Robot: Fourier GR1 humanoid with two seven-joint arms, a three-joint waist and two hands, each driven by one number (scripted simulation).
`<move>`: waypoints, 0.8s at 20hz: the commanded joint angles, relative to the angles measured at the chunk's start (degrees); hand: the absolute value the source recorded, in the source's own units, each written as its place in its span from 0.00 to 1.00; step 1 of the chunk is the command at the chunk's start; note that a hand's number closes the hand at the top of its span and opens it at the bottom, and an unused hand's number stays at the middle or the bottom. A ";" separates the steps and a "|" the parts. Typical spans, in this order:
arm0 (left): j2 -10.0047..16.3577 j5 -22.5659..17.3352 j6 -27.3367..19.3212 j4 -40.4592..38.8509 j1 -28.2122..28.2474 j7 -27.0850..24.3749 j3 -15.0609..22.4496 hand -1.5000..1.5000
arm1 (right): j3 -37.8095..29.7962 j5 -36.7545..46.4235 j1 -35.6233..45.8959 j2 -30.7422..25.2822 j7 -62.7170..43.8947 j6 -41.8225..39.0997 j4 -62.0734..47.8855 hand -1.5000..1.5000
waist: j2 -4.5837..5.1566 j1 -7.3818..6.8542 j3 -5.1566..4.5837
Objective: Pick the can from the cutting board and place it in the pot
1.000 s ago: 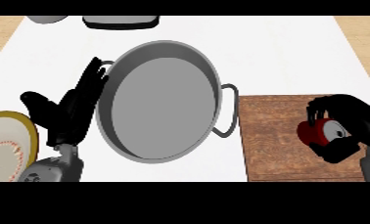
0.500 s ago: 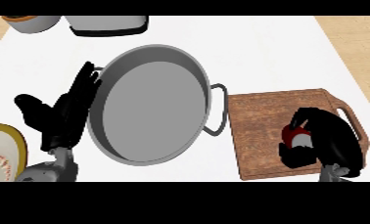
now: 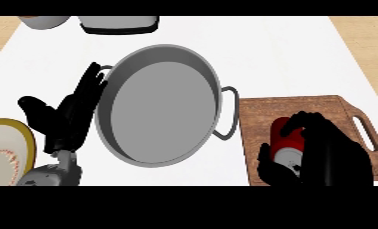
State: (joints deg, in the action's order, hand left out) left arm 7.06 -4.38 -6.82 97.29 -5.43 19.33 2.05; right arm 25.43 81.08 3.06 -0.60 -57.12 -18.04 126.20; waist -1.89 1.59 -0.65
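Can (image 3: pixel 285 137) on cutting board (image 3: pixel 310 107), near right; my right hand (image 3: pixel 332 158) curled round it. Grasp looks made; lift, carry left to pot (image 3: pixel 159 108), release remain. My left hand (image 3: pixel 70 115) open, resting by pot's left rim.

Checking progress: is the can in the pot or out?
Out. The can shows over the cutting board, the right hand curled round it; the pot beside it is empty. Lifted or resting: cannot tell.
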 commanded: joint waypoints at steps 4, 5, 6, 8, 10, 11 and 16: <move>-0.16 -0.55 0.86 -0.73 -0.98 0.15 0.33 0.50 | 19.10 11.87 11.56 0.58 -15.91 -3.74 4.13 1.00 | 0.63 -1.76 0.09; 0.49 -0.23 0.82 -0.43 -2.36 0.91 0.08 0.50 | 19.07 11.83 14.91 0.58 -15.95 -4.59 4.03 1.00 | 0.72 -2.13 0.08; 0.03 0.06 0.98 -0.34 -1.85 0.34 0.92 0.50 | 20.59 12.40 15.92 0.58 -17.70 -4.00 4.21 1.00 | 0.66 -2.13 0.11; 0.12 -0.74 1.46 -0.31 -2.57 0.40 0.51 0.50 | 22.28 12.02 17.96 0.58 -19.65 -3.26 2.36 1.00 | 0.79 -2.61 0.09; -0.42 -0.64 1.52 -1.24 -1.69 -0.13 0.97 0.50 | 20.85 11.08 20.23 0.57 -21.89 -2.90 0.13 1.00 | 1.25 -3.14 0.12; 0.18 -1.02 1.94 -0.61 -2.50 0.04 0.47 0.50 | 19.99 9.54 21.28 0.57 -22.95 -2.76 -0.64 1.00 | 1.41 -3.51 0.19; -1.07 0.35 0.75 -1.71 -5.51 1.04 1.83 0.50 | 15.56 4.95 26.23 0.57 -24.54 -1.13 -5.13 1.00 | 1.94 -4.08 0.27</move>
State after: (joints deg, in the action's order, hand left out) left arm 6.49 -4.49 -5.70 95.96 -9.07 19.84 3.31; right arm 42.37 89.19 24.43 -0.71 -67.62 -17.45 124.32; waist -0.37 -1.87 -0.46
